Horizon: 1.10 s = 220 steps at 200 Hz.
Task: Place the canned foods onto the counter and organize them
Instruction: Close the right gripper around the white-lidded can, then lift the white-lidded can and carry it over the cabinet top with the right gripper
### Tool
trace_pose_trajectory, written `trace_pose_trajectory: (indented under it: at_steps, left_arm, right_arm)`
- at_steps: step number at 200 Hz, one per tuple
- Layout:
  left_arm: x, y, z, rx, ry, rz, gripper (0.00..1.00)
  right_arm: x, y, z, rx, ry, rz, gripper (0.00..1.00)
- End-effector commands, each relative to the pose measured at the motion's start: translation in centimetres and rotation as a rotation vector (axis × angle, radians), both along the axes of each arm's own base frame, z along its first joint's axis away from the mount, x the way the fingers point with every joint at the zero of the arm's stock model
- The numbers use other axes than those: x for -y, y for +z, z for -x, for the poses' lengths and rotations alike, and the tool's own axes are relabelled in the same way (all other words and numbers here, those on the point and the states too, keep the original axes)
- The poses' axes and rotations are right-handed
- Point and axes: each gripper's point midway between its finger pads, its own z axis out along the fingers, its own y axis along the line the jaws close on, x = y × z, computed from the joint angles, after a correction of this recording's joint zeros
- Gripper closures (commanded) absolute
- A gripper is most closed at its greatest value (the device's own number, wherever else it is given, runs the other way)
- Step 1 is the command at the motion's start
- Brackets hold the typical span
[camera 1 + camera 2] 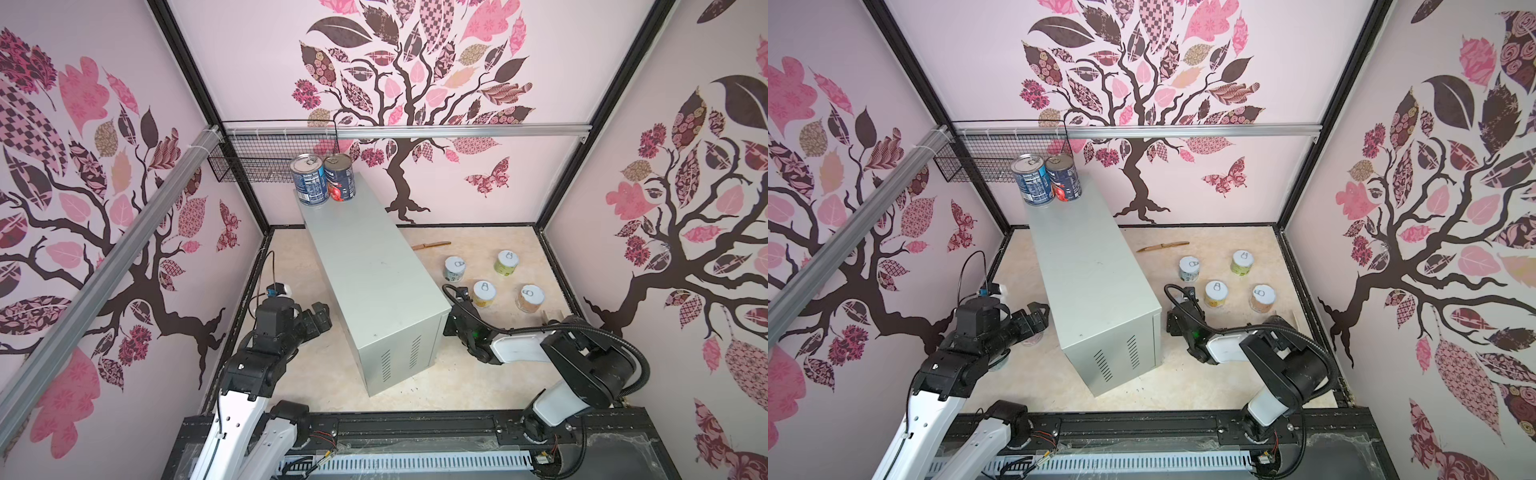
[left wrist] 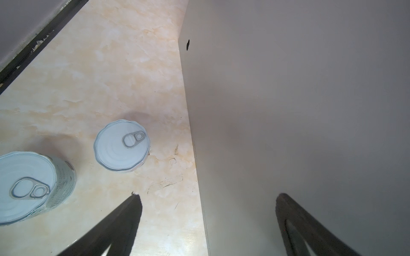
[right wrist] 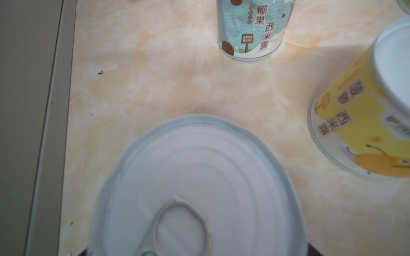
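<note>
The counter (image 1: 374, 270) is a long grey metal box. At its far end stand two tall cans, one blue (image 1: 308, 178) and one dark with red (image 1: 340, 178). Right of it, short white-lidded cans stand on the floor: teal (image 1: 456, 268), green (image 1: 506, 262), yellow (image 1: 484, 293) and brownish (image 1: 530, 297). My right gripper (image 1: 455, 309) is low by the counter's near right corner, around another short can (image 3: 199, 177). That can's lid hides the jaws. My left gripper (image 2: 208, 197) is open beside the counter's left wall, near two short cans (image 2: 122, 145) (image 2: 28, 186).
A black wire basket (image 1: 266, 162) hangs on the back wall behind the tall cans. A wooden knife-shaped stick (image 1: 430, 246) lies on the floor beyond the short cans. Patterned walls close in the marble-look floor (image 1: 415, 386) on three sides.
</note>
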Motion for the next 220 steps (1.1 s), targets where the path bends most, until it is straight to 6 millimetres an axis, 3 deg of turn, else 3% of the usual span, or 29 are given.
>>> trace_pose_trajectory:
  at_steps: [1, 32, 53, 97, 170, 220]
  left_arm:
    - [-0.2, -0.4, 0.1, 0.012, 0.006, -0.006, 0.02]
    - [-0.2, -0.4, 0.1, 0.014, 0.006, -0.007, 0.02]
    - [0.0, -0.2, 0.2, 0.018, -0.001, -0.002, 0.02]
    - [0.4, 2.1, 1.2, 0.051, -0.022, 0.039, 0.02]
    - [-0.1, 5.9, 2.6, 0.126, -0.028, 0.028, 0.02]
    - [0.1, 6.3, 2.6, 0.14, -0.049, 0.018, 0.02]
  right_arm:
    - [0.2, 4.1, -1.1, 0.045, -0.011, -0.032, 0.47]
    - [0.9, 6.9, -1.6, 0.017, 0.018, -0.079, 0.47]
    - [1.6, 9.9, -1.6, 0.026, 0.026, -0.066, 0.47]
    - [2.3, 19.1, -1.6, 0.122, 0.035, -0.049, 0.47]
    - [1.6, 35.6, -1.5, 0.299, 0.113, -0.07, 0.49]
    - [-1.7, 42.6, -2.5, 0.366, 0.216, -0.097, 0.51]
